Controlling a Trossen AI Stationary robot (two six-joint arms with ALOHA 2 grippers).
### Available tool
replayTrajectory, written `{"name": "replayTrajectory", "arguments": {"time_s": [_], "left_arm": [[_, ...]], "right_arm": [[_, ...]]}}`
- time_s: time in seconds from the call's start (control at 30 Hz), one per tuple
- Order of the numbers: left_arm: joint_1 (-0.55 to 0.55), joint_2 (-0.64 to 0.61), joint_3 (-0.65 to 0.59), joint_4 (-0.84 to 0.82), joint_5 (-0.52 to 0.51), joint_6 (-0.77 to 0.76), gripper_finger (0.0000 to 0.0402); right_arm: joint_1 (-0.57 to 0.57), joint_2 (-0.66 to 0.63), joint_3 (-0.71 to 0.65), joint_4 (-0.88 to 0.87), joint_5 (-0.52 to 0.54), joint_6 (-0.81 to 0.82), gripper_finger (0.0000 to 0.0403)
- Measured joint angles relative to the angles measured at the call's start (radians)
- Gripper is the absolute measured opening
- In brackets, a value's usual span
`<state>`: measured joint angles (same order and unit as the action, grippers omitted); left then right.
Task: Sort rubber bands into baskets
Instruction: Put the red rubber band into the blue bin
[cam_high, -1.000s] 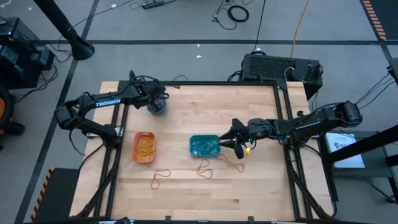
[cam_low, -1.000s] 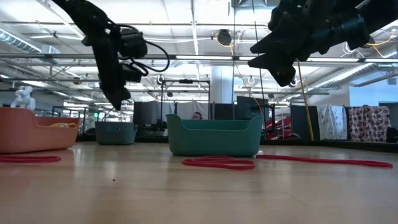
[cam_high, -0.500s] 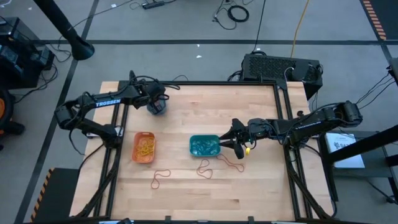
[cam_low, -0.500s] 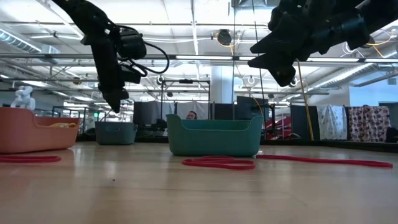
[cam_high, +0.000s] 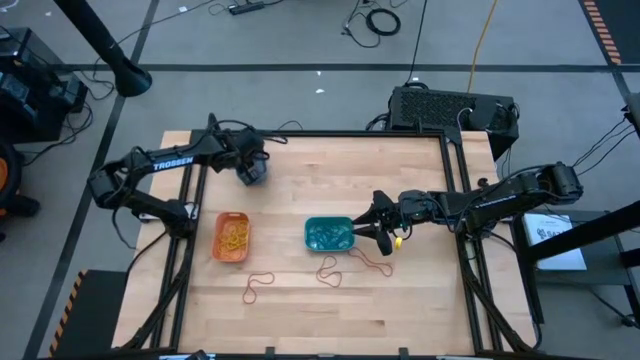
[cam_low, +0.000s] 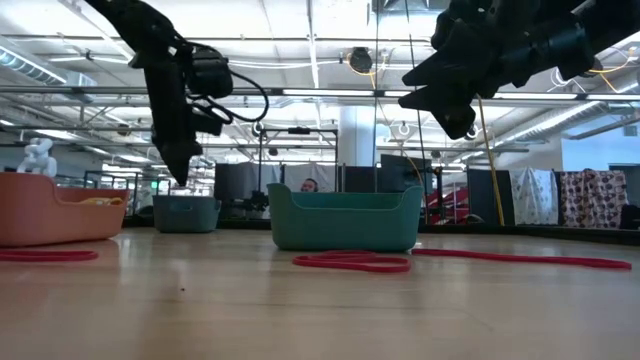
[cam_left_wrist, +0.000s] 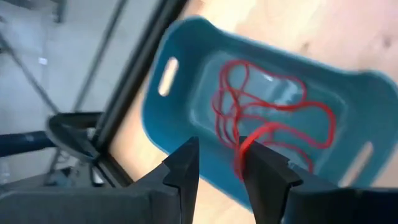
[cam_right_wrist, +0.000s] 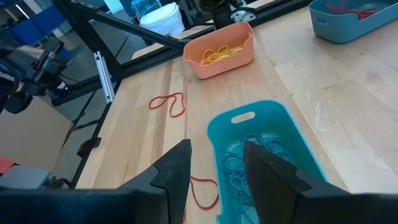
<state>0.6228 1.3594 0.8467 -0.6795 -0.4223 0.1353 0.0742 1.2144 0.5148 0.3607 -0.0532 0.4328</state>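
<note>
The table (cam_high: 400, 290) is showing pale wood boards with a smooth, faintly shiny finish. The three baskets, orange (cam_right_wrist: 221, 51), teal (cam_right_wrist: 273, 143) and blue (cam_left_wrist: 186, 99), are looking like smooth moulded plastic with a soft sheen. The rubber bands (cam_left_wrist: 267, 118) are looking thin, elastic and matt. The table's frame (cam_high: 455, 190) is reading as dark matt metal bars.
</note>
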Motion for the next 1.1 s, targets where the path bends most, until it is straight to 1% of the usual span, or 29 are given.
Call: {"name": "replayTrajectory", "arguments": {"time_s": [0.1, 0.2, 0.27, 0.4, 0.47, 0.53, 0.6, 0.67, 0.77, 0.8, 0.83, 0.97, 1.03, 1.1], "left_arm": [[0.046, 0.0, 0.024, -0.042, 0.085, 0.001, 0.0121], [0.102, 0.0, 0.041, -0.046, 0.163, 0.002, 0.0121], [0.142, 0.0, 0.052, -0.043, 0.186, 0.018, 0.0121], [0.21, 0.0, 0.053, -0.047, 0.194, 0.027, 0.0121], [0.23, 0.0, 0.053, -0.057, 0.229, 0.004, 0.0121], [0.239, -0.002, 0.053, -0.072, 0.329, 0.002, 0.0121], [0.238, -0.009, 0.053, -0.076, 0.484, 0.0, 0.0121], [0.222, -0.024, 0.053, -0.067, 0.667, -0.023, 0.0121], [0.166, -0.059, 0.053, -0.052, 0.919, -0.046, 0.0121], [0.134, -0.075, 0.053, -0.05, 0.973, -0.052, 0.0121], [0.099, -0.093, 0.053, -0.045, 1.003, -0.052, 0.0121], [-0.099, -0.165, 0.052, 0.005, 1.012, -0.052, 0.0121], [-0.214, -0.191, 0.04, 0.087, 1.004, -0.069, 0.0121], [-0.333, -0.199, 0.021, 0.2, 0.951, -0.102, 0.0121]], "right_arm": [[0.0, 0.0, 0.0, 0.0, 0.0, 0.0, 0.0141], [0.0, 0.0, 0.0, 0.0, 0.0, 0.0, 0.0141], [0.0, 0.0, 0.0, 0.0, 0.0, 0.01, 0.0141], [0.0, 0.0, 0.0, 0.0, 0.0, 0.056, 0.0141], [0.003, 0.0, 0.0, 0.0, 0.0, 0.072, 0.0141], [0.01, 0.0, 0.0, 0.0, 0.0, 0.078, 0.0141], [0.018, 0.0, 0.0, 0.0, -0.001, 0.079, 0.0141], [0.025, 0.0, 0.0, 0.0, 0.0, 0.079, 0.0141], [0.032, 0.0, -0.001, 0.031, 0.0, 0.08, 0.0141], [0.035, 0.0, -0.001, 0.044, 0.0, 0.08, 0.0141], [0.038, 0.0, -0.001, 0.054, 0.0, 0.08, 0.0141], [0.061, 0.0, -0.001, 0.099, 0.0, 0.079, 0.0141], [0.072, 0.0, -0.001, 0.105, 0.0, 0.08, 0.0141], [0.088, 0.0, -0.001, 0.103, 0.002, 0.08, 0.0141]]}}
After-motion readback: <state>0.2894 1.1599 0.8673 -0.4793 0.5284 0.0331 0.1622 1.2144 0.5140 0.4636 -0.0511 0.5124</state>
